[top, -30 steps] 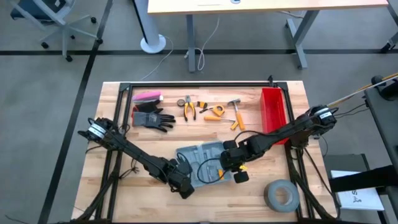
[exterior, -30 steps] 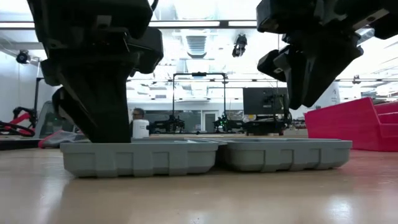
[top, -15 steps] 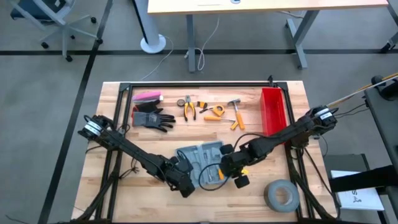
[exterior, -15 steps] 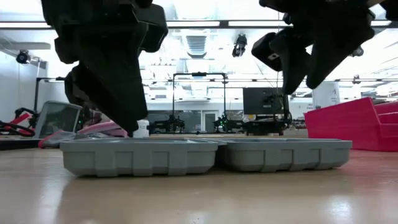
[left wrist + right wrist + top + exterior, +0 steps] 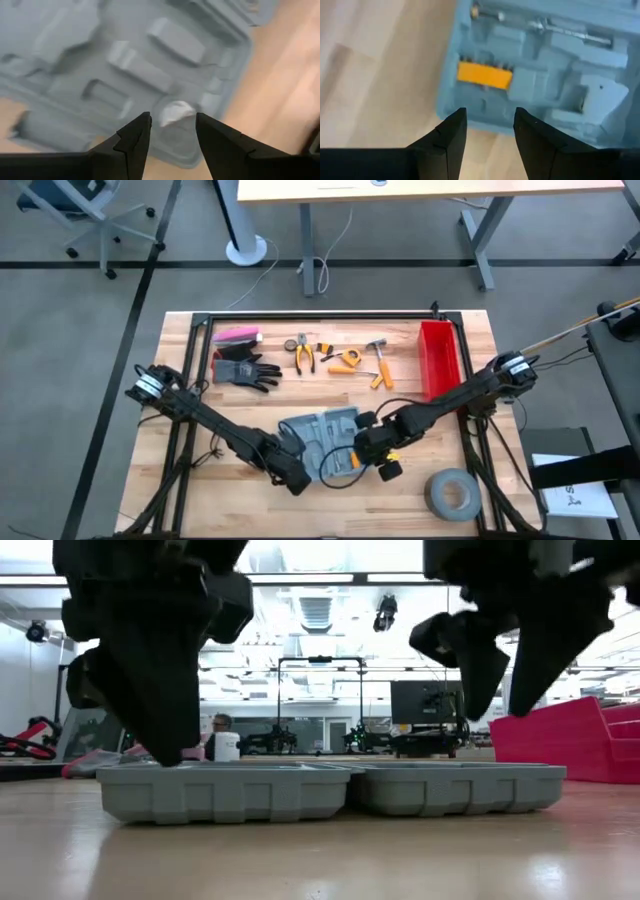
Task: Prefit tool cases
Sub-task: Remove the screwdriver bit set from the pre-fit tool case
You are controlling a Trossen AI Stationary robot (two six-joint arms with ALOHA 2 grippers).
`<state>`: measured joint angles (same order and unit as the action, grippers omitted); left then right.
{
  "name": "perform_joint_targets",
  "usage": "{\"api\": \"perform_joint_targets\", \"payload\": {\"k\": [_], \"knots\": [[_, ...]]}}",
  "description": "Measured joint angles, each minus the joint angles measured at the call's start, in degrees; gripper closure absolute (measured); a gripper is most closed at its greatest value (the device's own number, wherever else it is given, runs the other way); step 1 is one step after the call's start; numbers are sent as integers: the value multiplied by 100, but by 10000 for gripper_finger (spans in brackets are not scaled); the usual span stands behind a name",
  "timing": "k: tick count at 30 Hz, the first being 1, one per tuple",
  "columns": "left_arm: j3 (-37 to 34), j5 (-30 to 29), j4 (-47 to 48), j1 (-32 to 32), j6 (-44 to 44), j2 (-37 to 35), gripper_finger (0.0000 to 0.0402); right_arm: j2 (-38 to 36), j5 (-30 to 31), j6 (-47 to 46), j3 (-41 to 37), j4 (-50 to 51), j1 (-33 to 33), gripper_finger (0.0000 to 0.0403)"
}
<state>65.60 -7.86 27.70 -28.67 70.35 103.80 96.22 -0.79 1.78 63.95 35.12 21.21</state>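
One open tool case [image 5: 322, 434], one red bin [image 5: 438, 356], one tape roll [image 5: 453, 492], one glove [image 5: 244, 370], two pincers

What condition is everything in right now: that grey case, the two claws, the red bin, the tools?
tool case: lying open, flat on the table.
left gripper: open, over the case's edge, holding nothing.
right gripper: open, over the case, holding nothing.
red bin: upright.
tape roll: lying flat.
hammer: lying outside the case.

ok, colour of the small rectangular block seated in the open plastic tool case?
Yellow-orange block, set in the grey-blue case; clearest in the right wrist view.
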Motion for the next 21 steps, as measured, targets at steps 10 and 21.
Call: {"api": "perform_joint_targets", "payload": {"k": [10, 21], "knots": [[-10, -77, 1061, 134, -138, 1, 237, 12, 91, -83, -222, 209, -9, 280], [37, -507, 1552, 329, -206, 4, 237, 1, 112, -175, -163, 185, 15, 285]]}}
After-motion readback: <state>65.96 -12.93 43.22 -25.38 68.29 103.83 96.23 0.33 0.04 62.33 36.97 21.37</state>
